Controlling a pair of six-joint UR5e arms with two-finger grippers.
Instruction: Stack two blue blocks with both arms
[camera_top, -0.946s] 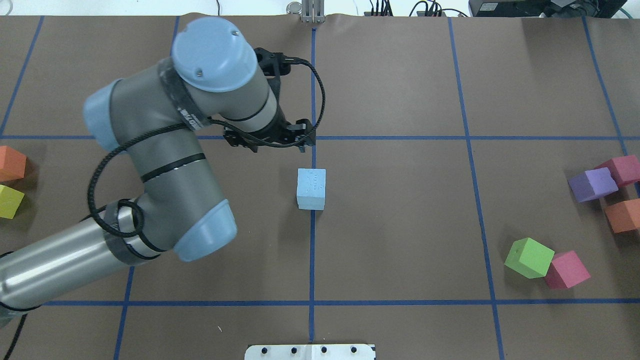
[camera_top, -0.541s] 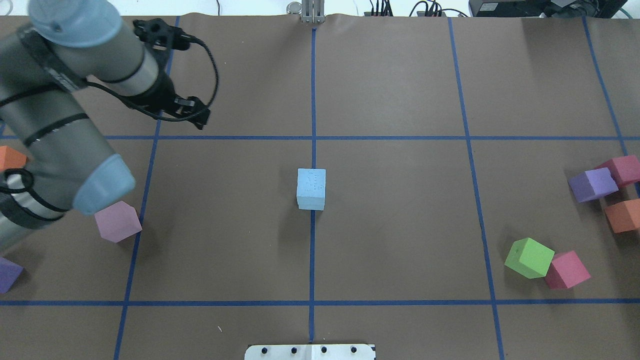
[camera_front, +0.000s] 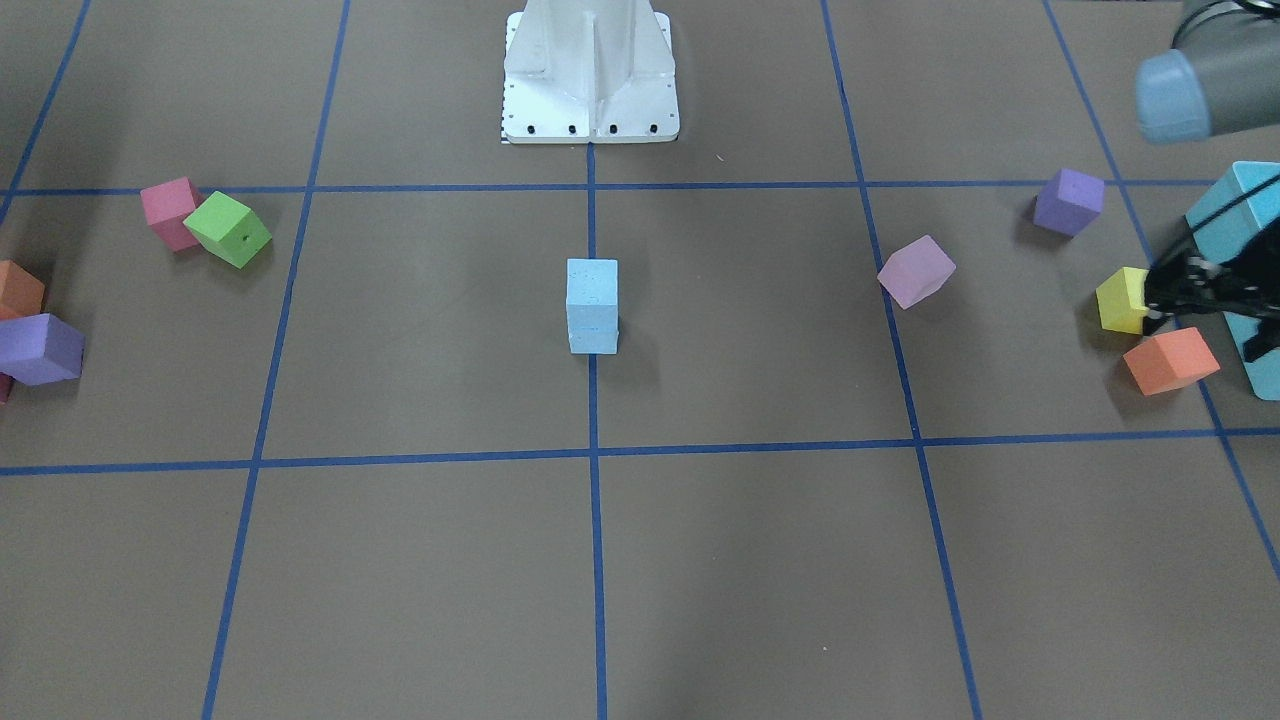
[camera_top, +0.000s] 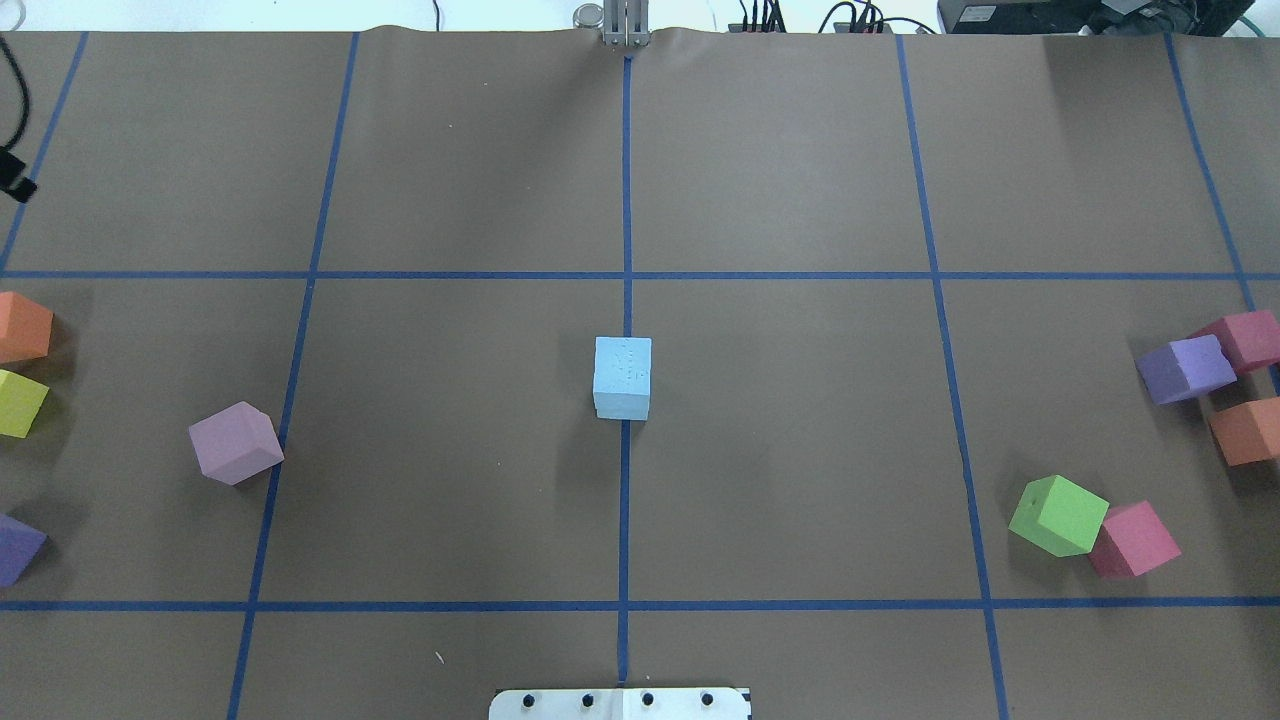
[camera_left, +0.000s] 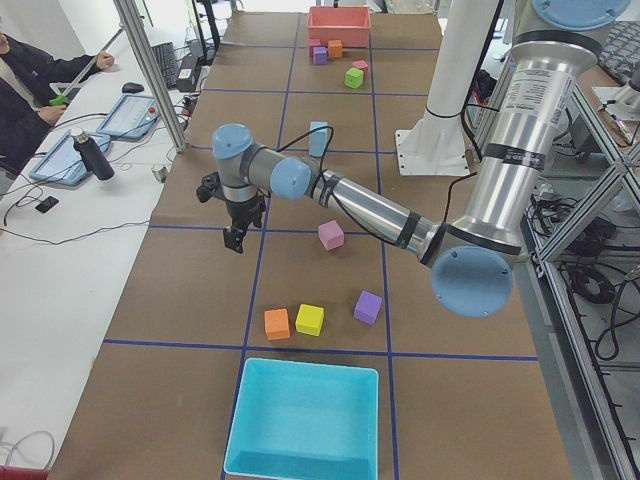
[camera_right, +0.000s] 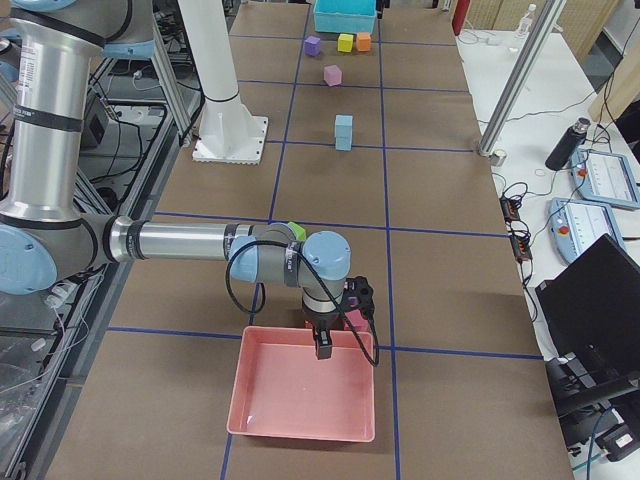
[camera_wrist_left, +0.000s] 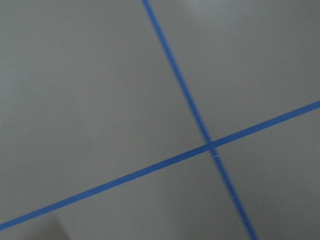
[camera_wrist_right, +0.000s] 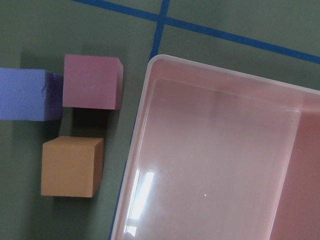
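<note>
The two pale blue blocks (camera_top: 622, 377) stand stacked one on the other at the table's centre, on the middle blue line. The stack also shows in the front view (camera_front: 592, 305), the left side view (camera_left: 318, 138) and the right side view (camera_right: 343, 132). No gripper touches it. My left gripper (camera_front: 1160, 295) hangs far out on my left, above the yellow cube (camera_front: 1120, 300); its jaws are open and empty. My right gripper (camera_right: 325, 345) shows only in the right side view, over the pink tray (camera_right: 300, 390); it is empty, but I cannot tell whether it is open or closed.
A teal box (camera_left: 305, 415) sits at my left end, with orange (camera_top: 22, 326), yellow and purple cubes near it and a lilac cube (camera_top: 236, 443) further in. Green (camera_top: 1058, 515), magenta, purple and orange cubes lie on my right by the pink tray. The white pedestal (camera_front: 590, 70) stands at my base.
My left arm has swung away from beside the blue stack to the far left, nearly out of the overhead view. The stack has not moved.
</note>
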